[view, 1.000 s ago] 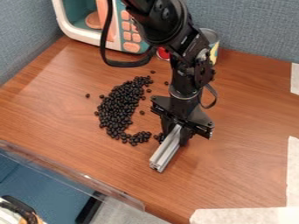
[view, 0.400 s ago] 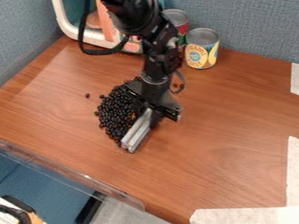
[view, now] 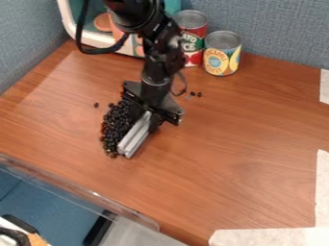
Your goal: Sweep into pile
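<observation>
The black gripper (view: 146,115) hangs over the left middle of the table, shut on a silver metal bar (view: 135,135) that slants down to the left, low over the wood. Black beans (view: 116,126) lie bunched in a narrow heap along the bar's left side; the gripper hides the heap's right part. One loose bean (view: 96,104) lies left of the heap, and a few stray beans (view: 196,94) lie to the right of the gripper, below the cans.
A red can (view: 192,39) and a yellow-labelled can (view: 222,54) stand at the back, beside a toy microwave (view: 96,38). White tape (view: 270,237) marks the right and front right of the wooden table (view: 237,158). A clear strip (view: 77,190) edges the front left.
Gripper and bar have moved left and somewhat up the view. The beans have been pushed leftward into a narrower heap, and both cans have come into fuller view.
</observation>
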`<move>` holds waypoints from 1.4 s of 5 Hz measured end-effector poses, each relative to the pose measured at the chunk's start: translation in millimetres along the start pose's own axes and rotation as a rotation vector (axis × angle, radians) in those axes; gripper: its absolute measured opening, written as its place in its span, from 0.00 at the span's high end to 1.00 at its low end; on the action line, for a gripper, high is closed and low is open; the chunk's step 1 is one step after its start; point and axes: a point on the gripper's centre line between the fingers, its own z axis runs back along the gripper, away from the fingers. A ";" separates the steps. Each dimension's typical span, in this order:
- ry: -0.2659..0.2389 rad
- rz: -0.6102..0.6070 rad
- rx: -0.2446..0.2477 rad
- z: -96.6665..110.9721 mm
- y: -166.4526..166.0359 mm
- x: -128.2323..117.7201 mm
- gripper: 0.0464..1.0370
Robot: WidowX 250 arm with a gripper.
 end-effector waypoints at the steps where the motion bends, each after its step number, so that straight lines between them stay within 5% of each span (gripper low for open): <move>1: 0.010 0.013 0.002 -1.8 7.2 -0.4 0.67; 3: 0.047 0.032 -0.047 6.1 3.2 -10.6 0.67; 4: 0.021 0.059 -0.079 34.1 1.0 -8.5 0.67; 6: 0.014 0.026 -0.171 64.3 -44.6 0.8 0.67; 7: 0.032 0.006 -0.214 59.1 -73.2 16.9 0.67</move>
